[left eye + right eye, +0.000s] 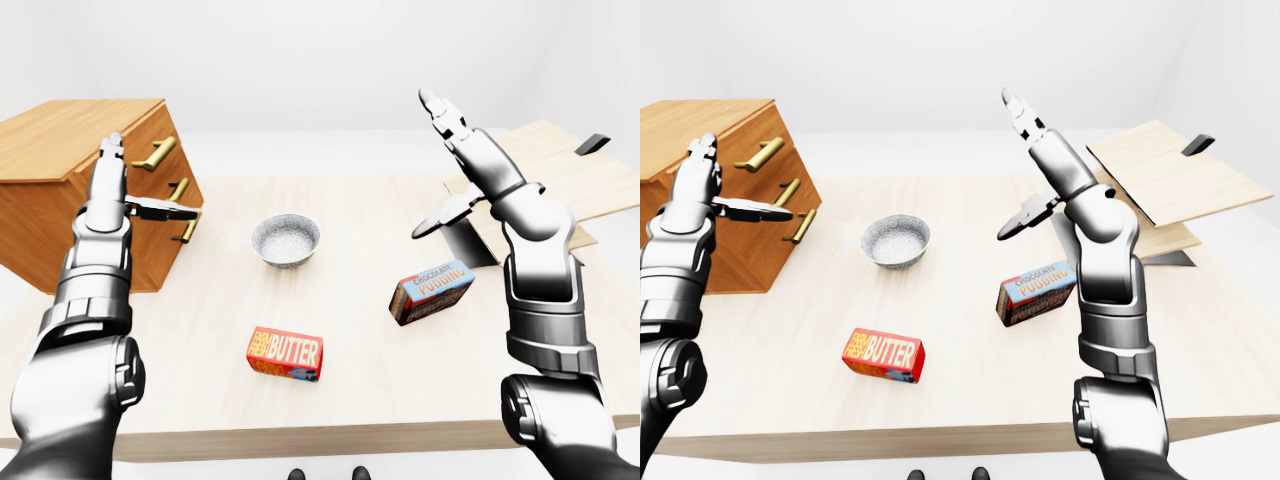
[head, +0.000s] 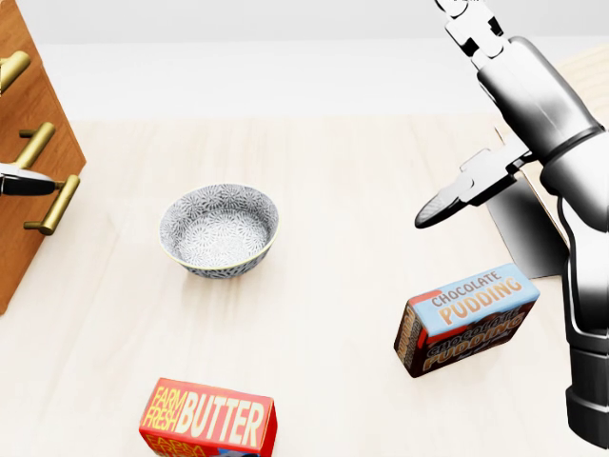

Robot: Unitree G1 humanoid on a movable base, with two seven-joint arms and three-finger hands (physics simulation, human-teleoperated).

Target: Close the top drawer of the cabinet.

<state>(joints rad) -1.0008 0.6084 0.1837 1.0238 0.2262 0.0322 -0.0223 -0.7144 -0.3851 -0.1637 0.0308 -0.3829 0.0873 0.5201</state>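
The left hand (image 1: 112, 190) has its fingers together and thumb out, upright in front of the cabinet (image 1: 60, 190) face near the drawer handles; the right hand (image 1: 470, 165) is raised, fingers spread.

- cabinet (image 1: 70, 190): warm wood with visible grain, satin finish, not shiny
- handles (image 1: 155, 154): brushed brass-looking metal, soft golden sheen
- table (image 2: 333, 190): pale wood, faint grain, smooth and matt
- bowl (image 2: 220, 229): looks ceramic, grey-white speckled pattern, slight gloss, thin yellowish rim
- butter box (image 2: 209, 420): printed cardboard, red and orange, a bit glossy
- pudding box (image 2: 467, 319): printed cardboard too, brown sides with a light blue top
- left hand (image 1: 110, 190) and right hand (image 1: 470, 165): polished silvery metal with strong highlights, darker matt black at the fingertips and joints
- board (image 1: 1165, 180): light wood, smooth and matt, with a dark handle
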